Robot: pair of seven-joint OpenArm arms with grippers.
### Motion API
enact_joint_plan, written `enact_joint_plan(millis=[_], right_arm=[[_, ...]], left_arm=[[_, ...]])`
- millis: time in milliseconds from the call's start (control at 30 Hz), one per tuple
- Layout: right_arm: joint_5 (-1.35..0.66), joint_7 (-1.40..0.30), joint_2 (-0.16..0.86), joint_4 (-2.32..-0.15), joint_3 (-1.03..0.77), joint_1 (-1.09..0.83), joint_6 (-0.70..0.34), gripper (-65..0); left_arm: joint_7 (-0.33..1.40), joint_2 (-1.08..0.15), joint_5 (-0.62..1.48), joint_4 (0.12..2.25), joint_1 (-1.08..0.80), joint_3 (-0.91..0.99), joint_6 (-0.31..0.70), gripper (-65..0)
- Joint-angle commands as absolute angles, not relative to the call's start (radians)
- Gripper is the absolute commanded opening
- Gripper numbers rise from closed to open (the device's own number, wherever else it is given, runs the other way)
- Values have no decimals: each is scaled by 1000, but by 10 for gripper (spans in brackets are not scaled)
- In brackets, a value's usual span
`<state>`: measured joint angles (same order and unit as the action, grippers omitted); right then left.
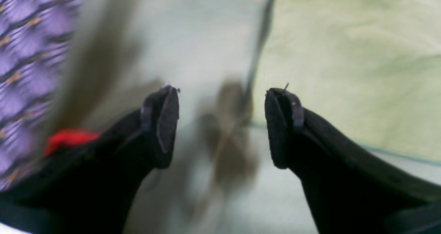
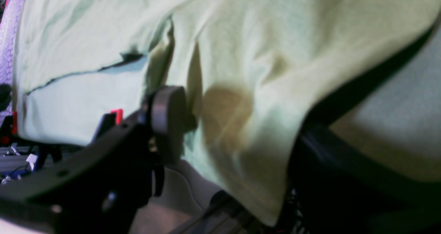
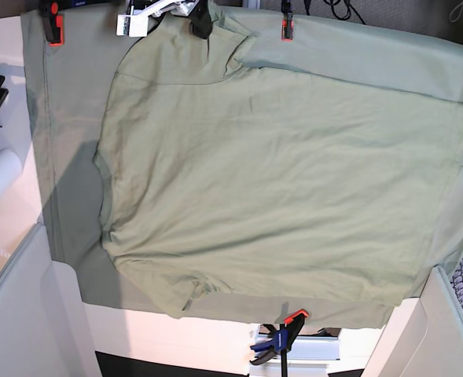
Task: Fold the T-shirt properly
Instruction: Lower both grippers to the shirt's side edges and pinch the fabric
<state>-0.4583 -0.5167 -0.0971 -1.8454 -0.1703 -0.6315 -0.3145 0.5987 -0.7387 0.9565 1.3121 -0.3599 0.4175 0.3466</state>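
Two black fingers of the left gripper stand wide apart with nothing between them, over pale cloth just beside the shirt's edge; the view is blurred. On the right gripper, one round pad shows at the shirt's fabric, and the shirt drapes over the other finger, so I cannot tell how far its jaws stand or whether they grip.

From the base view, the shirt lies flat on the cloth, which is clamped at the edges by red clamps and a blue one. Its long axis runs left to right across that view. Which end is the collar I cannot tell. No label or writing is readable.
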Motion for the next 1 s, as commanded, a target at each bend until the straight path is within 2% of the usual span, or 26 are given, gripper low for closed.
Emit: enact_joint_plan(millis=[0,167,367,567,733,967], right_arm=[[-452,-523,-97,-1853,-169,-638,-314,-305],[-452,-524,-97,-1853,-169,-638,-314,-305],[-451,-524,-97,-1853,-169,-638,-315,-305],[-451,-529,-97,-1853,-169,-641,-315,-305],[-452,-529,-97,-1853,-169,-641,-315,-305],[-452,-528,-97,-1853,-169,-640,-315,-305]], left_arm=[[586,-754,968,1321,-339,406,352,-222],[614,-705,936,1321,-265,322,352,-222],[601,-654,847,1321,-263,302,351,-222],[603,-661,821,1321,-264,379,342,-223],[604,-685,770,1321,-264,450,257,-223],[663,-695,825,1321,-270,443,262,-222]])
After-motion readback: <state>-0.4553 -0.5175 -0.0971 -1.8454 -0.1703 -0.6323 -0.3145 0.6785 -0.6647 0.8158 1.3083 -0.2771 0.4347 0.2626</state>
